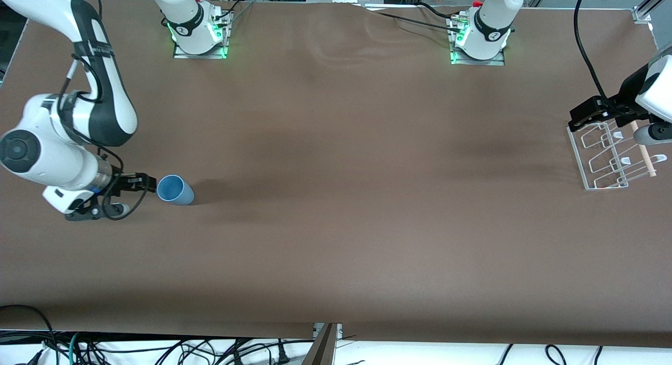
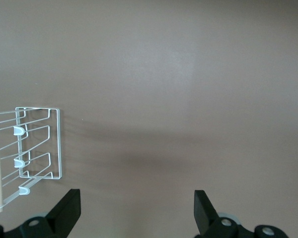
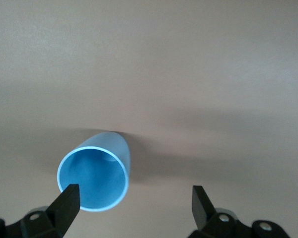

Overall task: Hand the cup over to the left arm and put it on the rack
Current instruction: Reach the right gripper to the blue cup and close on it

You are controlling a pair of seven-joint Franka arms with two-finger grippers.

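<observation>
Cup (image 1: 175,190) sits upright on the brown table (image 1: 336,239), at the right arm's end, open side up. I see my right gripper (image 1: 142,183) just beside it, with its fingers (image 3: 64,201) spread wide and nothing held. One finger is right by the rim, and the cup is not in the middle of the gap. I think that is the big risk: if I push ahead now, that finger could bump the rim and tip the light cup over, or knock it away so it rolls. If I squeeze off to one side, it might slip out. My left gripper (image 1: 590,113) waits over the rack (image 1: 611,155) at the left arm's end, well apart from the cup, fingers wide open and empty too. It hangs high above the wires, but coming down carelessly could snag the rack and drag it. I count one blue cup, one rack with one wooden dowel (image 1: 643,148), two arms, and two grippers.
</observation>
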